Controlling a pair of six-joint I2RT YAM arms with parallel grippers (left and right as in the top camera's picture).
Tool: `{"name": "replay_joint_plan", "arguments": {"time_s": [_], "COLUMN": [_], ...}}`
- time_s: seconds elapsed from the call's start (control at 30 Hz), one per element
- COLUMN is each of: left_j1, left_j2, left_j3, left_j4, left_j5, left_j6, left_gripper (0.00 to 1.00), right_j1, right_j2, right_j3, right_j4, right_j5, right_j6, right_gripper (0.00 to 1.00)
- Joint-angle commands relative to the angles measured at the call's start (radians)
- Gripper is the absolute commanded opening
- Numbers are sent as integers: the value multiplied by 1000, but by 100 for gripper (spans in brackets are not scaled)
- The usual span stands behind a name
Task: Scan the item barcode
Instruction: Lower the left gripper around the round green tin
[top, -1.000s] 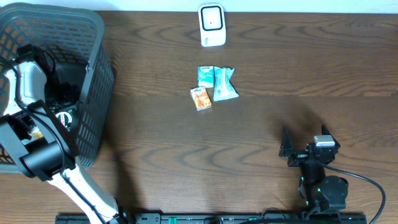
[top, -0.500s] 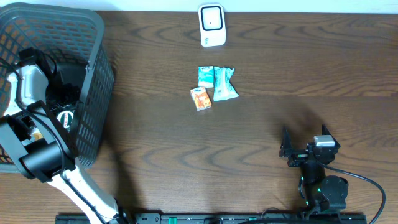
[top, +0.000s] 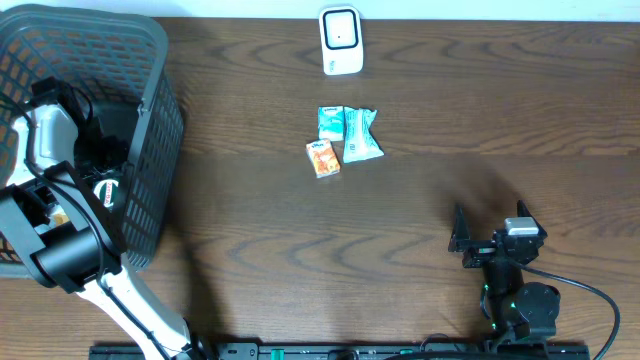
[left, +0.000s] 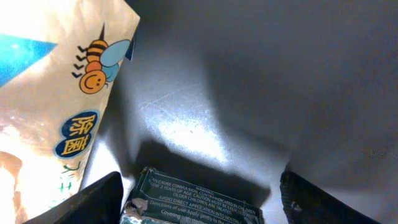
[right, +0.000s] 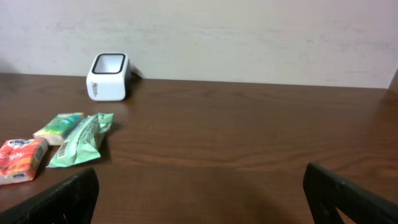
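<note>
The dark green tub with white print (left: 194, 200) lies flat on the basket floor in the left wrist view, just beside a cream pouch with a cartoon bee (left: 62, 93). The left pincer (left: 202, 208) is spread and straddles it, so I would centre the fingers, lower further, then pinch, keeping clear of the pouch. From overhead, the left arm (top: 60, 250) reaches into the dark grey plastic mesh basket (top: 150, 110), well apart from the white boxy scanner (top: 340, 42) at the far edge of the tabletop (top: 250, 250). The right wrist view shows the right pincer (right: 202, 199) spread and empty, facing the scanner and three small packets (right: 74, 143).
</note>
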Motion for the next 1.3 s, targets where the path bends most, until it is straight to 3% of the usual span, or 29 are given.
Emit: {"name": "replay_joint_plan", "arguments": {"time_s": [0.0,0.23,0.33,0.47,0.63,0.9,1.1,1.17,1.27], "left_j1": [0,0,0,0,0,0,0,0,0], "left_j2": [36,42,47,44,29,-79,-163,-178,-180], "left_j3": [-45,-45,-45,-34,3,11,11,11,10], "left_j4": [-10,-2,0,5,-24,-24,-24,-24,-55], "left_j5": [-63,-60,-47,85,132,136,135,135,129], "left_j6": [7,8,7,-1,-24,-43,-43,-41,37], "left_gripper": [77,76,66,65,60,47,47,50,80], "right_j1": [6,6,6,6,6,6,6,6,6], "right_j2": [-5,-5,-5,-5,-5,-5,-5,-5,-5], "right_j3": [-2,-2,-2,-2,-2,-2,-2,-2,-2], "right_j4": [-5,-5,-5,-5,-5,-5,-5,-5,-5], "right_j5": [1,1,1,1,1,1,1,1,1], "right_j6": [7,7,7,7,7,7,7,7,7], "right_gripper": [99,99,99,99,99,99,99,99,99]}}
